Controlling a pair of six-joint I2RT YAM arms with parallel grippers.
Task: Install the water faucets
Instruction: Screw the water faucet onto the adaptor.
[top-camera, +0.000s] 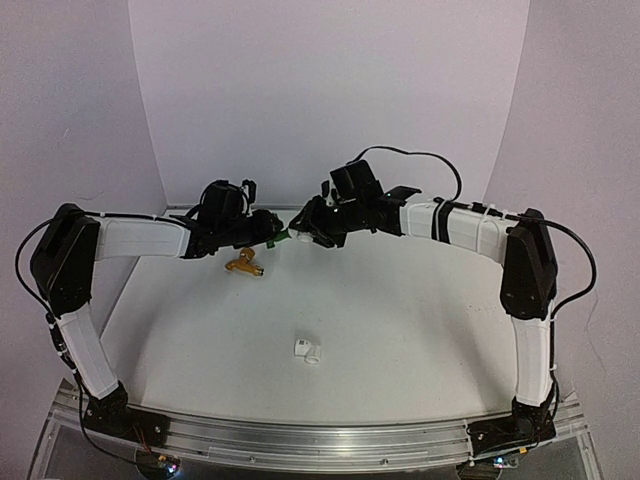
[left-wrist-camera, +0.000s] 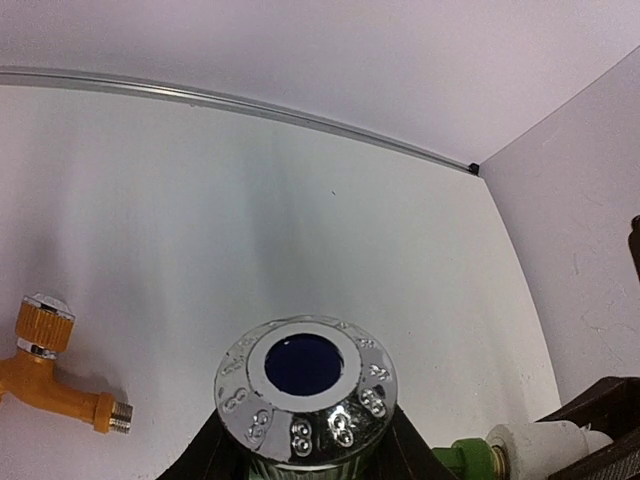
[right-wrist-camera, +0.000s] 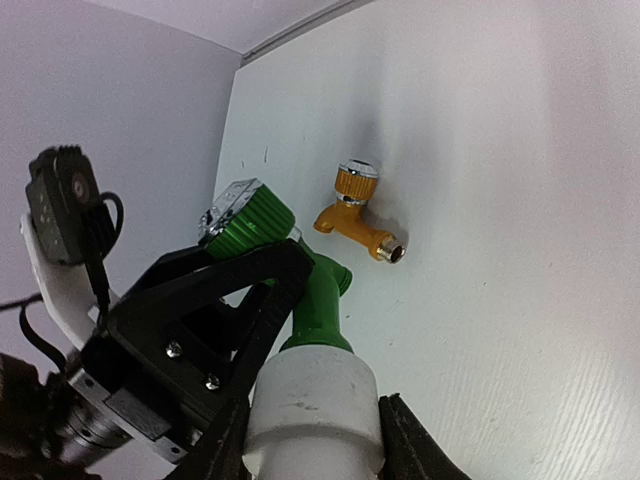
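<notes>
The green water faucet (right-wrist-camera: 325, 300) hangs in the air between both grippers, a little above the table. My left gripper (left-wrist-camera: 305, 445) is shut on its knob, whose chrome cap (left-wrist-camera: 305, 385) with a blue centre faces the left wrist camera. My right gripper (right-wrist-camera: 315, 435) is shut on a white pipe fitting (right-wrist-camera: 315, 395) that sits over the faucet's threaded end. From above, the left gripper (top-camera: 262, 232) and right gripper (top-camera: 308, 230) meet at the green faucet (top-camera: 281, 238). The orange-yellow faucet (top-camera: 244, 265) lies on its side on the table just below the left gripper.
A second small white pipe fitting (top-camera: 307, 350) lies alone on the white table (top-camera: 420, 330), toward the near middle. White walls close the back and both sides. A metal rail (top-camera: 320, 435) runs along the near edge by the arm bases.
</notes>
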